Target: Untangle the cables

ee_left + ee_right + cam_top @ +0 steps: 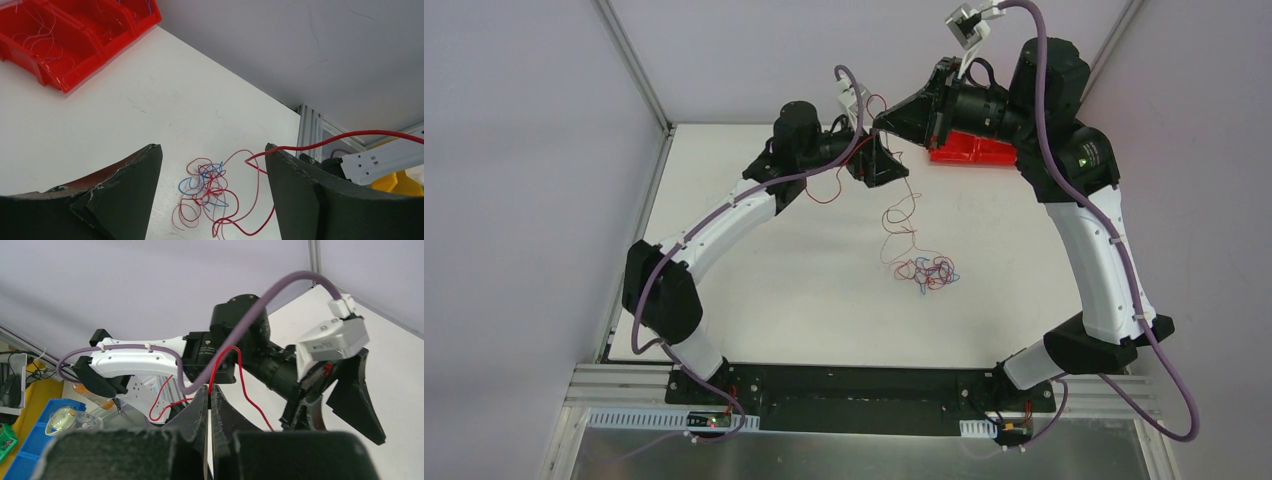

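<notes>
Stretching white and smooth to its far edge, the surface (pixel 754 260) left open room on every side of the tangle, with a red plastic bin (pixel 969 152) at the back. The left tool (pixel 212 147) hung raised with its jaws wide, gripping nothing. The right tool (pixel 210 395) was pinched closed on one red strand (pixel 241 375). Mid-surface lay the cables (pixel 929 270), a small curly knot of hair-thin red and blue wire.
</notes>
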Robot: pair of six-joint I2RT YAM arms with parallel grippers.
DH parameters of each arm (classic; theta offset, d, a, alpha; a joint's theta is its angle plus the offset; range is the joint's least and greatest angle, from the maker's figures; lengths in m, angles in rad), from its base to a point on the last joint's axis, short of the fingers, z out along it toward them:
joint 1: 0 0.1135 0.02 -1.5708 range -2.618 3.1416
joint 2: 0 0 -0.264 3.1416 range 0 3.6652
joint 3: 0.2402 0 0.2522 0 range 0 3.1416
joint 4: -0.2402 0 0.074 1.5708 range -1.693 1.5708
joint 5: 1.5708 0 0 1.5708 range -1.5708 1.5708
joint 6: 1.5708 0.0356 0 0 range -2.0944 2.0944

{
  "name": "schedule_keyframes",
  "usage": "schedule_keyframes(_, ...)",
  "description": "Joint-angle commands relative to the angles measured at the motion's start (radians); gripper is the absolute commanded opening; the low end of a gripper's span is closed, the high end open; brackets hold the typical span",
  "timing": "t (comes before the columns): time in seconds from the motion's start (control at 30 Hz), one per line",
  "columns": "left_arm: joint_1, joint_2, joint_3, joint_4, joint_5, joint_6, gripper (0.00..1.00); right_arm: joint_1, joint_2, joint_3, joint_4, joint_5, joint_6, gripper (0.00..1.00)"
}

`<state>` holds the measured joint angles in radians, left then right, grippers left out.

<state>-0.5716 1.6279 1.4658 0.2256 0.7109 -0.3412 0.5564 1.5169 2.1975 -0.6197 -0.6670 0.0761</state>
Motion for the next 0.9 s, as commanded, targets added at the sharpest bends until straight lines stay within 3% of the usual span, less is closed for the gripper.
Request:
schedule_keyframes(0.0, -0.030, 0.034, 0.069, 0.025, 0.003, -0.029, 0.76, 0.006, -0.029, 0.018, 0.062, -0.004, 0.039, 0.00)
schedule_keyframes(0.07, -0.042, 0.045, 0.073, 0.016, 0.008, -0.005, 0.72, 0.006, -0.041, -0.004, 0.066, 0.002, 0.033, 0.00)
schedule_keyframes(0.13, -0.045, 0.046, 0.063, -0.019, -0.005, 0.034, 0.60, 0.006, -0.057, -0.033, 0.071, 0.010, 0.021, 0.00)
schedule_keyframes(0.23, -0.029, 0.032, 0.048, -0.038, -0.012, 0.051, 0.26, 0.002, -0.091, -0.092, 0.068, 0.036, -0.006, 0.00)
schedule_keyframes(0.27, -0.019, 0.027, 0.066, -0.035, 0.009, 0.035, 0.04, -0.005, -0.109, -0.121, 0.068, 0.053, -0.020, 0.00)
schedule_keyframes(0.3, -0.013, 0.021, 0.117, -0.041, 0.037, 0.009, 0.00, -0.015, -0.125, -0.155, 0.068, 0.071, -0.031, 0.00)
schedule_keyframes(0.4, -0.010, -0.003, 0.355, -0.052, 0.132, -0.119, 0.00, -0.090, -0.178, -0.289, 0.082, 0.093, -0.031, 0.00)
schedule_keyframes(0.47, 0.009, -0.018, 0.470, -0.052, 0.112, -0.154, 0.00, -0.151, -0.208, -0.365, 0.113, 0.079, 0.007, 0.00)
schedule_keyframes(0.57, 0.079, -0.034, 0.473, -0.052, 0.086, -0.182, 0.00, -0.190, -0.236, -0.417, 0.135, 0.056, 0.032, 0.00)
schedule_keyframes(0.63, 0.100, -0.045, 0.399, -0.147, 0.116, -0.130, 0.00, -0.190, -0.240, -0.413, 0.147, 0.043, 0.040, 0.00)
schedule_keyframes(0.67, 0.099, -0.067, 0.315, -0.165, 0.130, -0.087, 0.14, -0.190, -0.239, -0.406, 0.152, 0.034, 0.047, 0.00)
schedule_keyframes(0.7, 0.098, -0.099, 0.208, -0.153, 0.120, -0.042, 0.38, -0.190, -0.237, -0.394, 0.156, 0.022, 0.056, 0.00)
schedule_keyframes(0.73, 0.098, -0.129, 0.104, -0.120, 0.092, -0.006, 0.53, -0.191, -0.232, -0.383, 0.157, 0.011, 0.064, 0.00)
schedule_keyframes(0.8, 0.095, -0.159, -0.034, -0.052, 0.067, 0.030, 0.70, -0.189, -0.221, -0.359, 0.157, -0.010, 0.077, 0.00)
schedule_keyframes(0.87, 0.085, -0.145, -0.068, -0.040, 0.082, 0.062, 0.83, -0.187, -0.217, -0.341, 0.157, -0.032, 0.084, 0.00)
